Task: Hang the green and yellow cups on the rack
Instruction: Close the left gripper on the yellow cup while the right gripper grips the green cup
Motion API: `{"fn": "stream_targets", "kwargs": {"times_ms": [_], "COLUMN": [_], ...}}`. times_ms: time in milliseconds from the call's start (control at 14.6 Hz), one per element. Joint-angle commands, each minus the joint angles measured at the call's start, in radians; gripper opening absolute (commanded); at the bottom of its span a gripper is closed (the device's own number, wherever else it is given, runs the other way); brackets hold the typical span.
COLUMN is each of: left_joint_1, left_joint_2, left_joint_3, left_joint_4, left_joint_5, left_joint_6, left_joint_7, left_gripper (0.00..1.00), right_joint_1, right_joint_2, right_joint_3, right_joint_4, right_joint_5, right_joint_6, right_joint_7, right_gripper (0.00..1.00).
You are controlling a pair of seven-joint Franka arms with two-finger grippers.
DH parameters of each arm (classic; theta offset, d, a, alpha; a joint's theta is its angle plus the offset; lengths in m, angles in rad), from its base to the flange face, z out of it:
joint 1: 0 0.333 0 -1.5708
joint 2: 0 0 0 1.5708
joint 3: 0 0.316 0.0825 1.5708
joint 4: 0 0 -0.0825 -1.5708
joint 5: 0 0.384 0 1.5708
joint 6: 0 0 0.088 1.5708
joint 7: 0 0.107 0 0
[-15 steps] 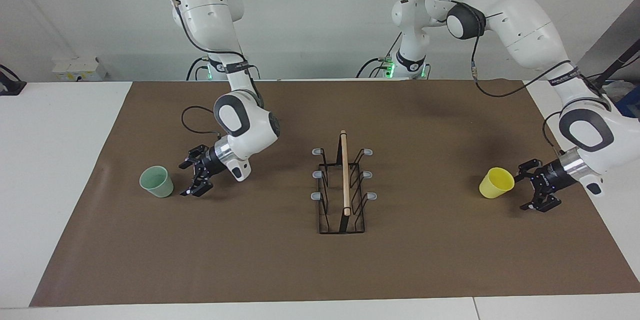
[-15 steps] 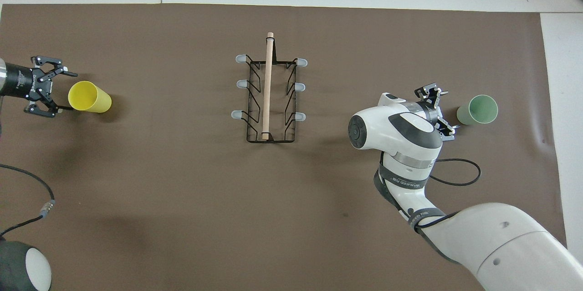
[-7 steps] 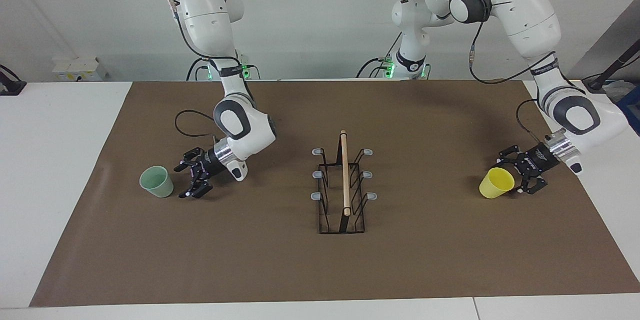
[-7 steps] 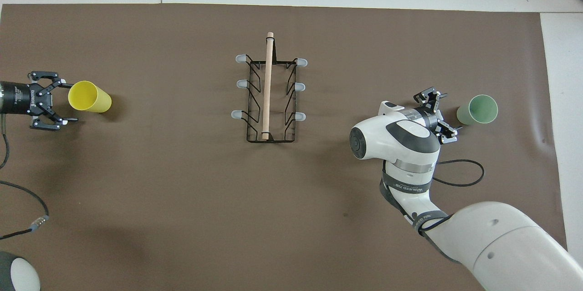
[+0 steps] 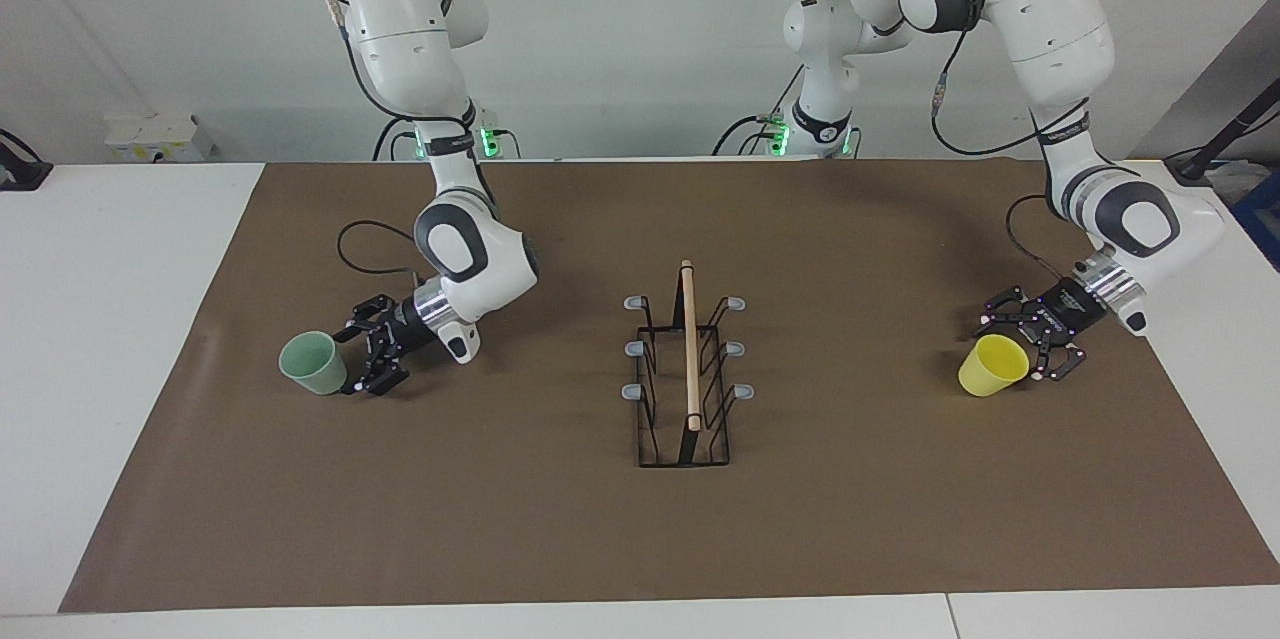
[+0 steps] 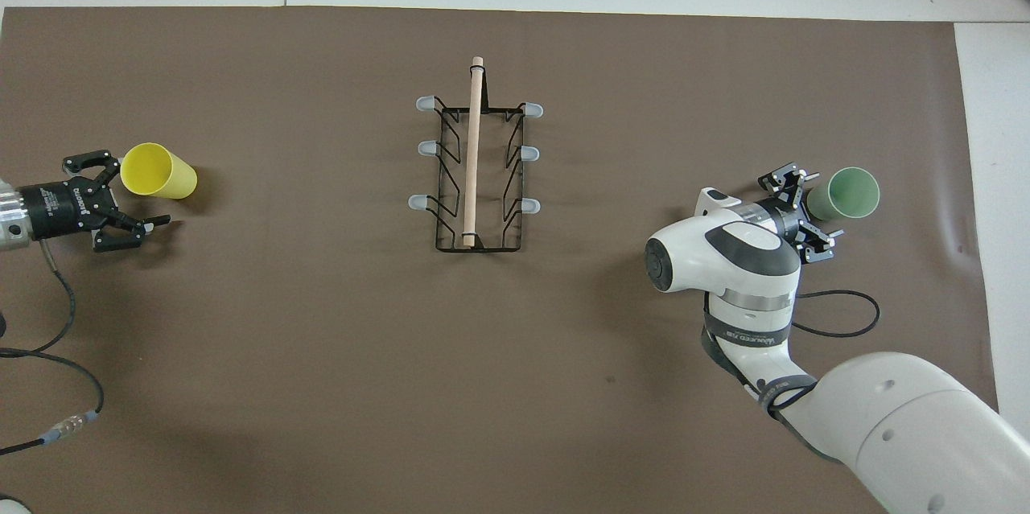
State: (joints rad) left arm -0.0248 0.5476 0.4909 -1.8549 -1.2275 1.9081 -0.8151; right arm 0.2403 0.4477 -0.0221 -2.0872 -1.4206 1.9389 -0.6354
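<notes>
Cups sit at opposite ends of the rack [image 5: 686, 366]: green cup [image 5: 313, 363] toward the right arm's end, yellow cup [image 5: 993, 365] toward the left arm's. Right gripper [image 5: 366, 351], fingers spread, reaches low beside the green cup. Left gripper [image 5: 1030, 344], also spread, angles down against the yellow cup. Brown mat [image 5: 560, 529] underneath.

Looks like a robotics lab from my end. I've got two white arms [image 5: 440, 99] bolted at the edge of a white table [image 5: 110, 319] with a brown mat [image 5: 640, 519] laid over it, plain white wall [image 5: 620, 39] at the robots' end, cables [image 5: 745, 131] at the bases (green status lights on), a power strip [image 5: 150, 141] on the table's edge.
</notes>
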Motion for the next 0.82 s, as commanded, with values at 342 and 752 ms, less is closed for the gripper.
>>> {"fn": "stream_targets", "kwargs": {"times_ms": [342, 752], "left_joint_1": [-0.061, -0.084], "left_joint_2": [-0.029, -0.026], "left_joint_3": [-0.002, -0.005], "left_joint_4": [-0.040, -0.033], "left_joint_5": [-0.078, -0.075], "left_joint_6": [0.101, 0.118], "left_joint_7": [-0.026, -0.013], "left_gripper": [1.00, 0.92], "right_joint_1": [-0.055, -0.107], "right_joint_2": [-0.020, -0.015], "right_joint_3": [0.007, 0.007], "right_joint_4": [-0.054, -0.056], "right_joint_5": [-0.158, -0.216], "right_joint_6": [0.055, 0.115], "right_joint_7": [0.074, 0.135], "right_gripper": [1.00, 1.00]}}
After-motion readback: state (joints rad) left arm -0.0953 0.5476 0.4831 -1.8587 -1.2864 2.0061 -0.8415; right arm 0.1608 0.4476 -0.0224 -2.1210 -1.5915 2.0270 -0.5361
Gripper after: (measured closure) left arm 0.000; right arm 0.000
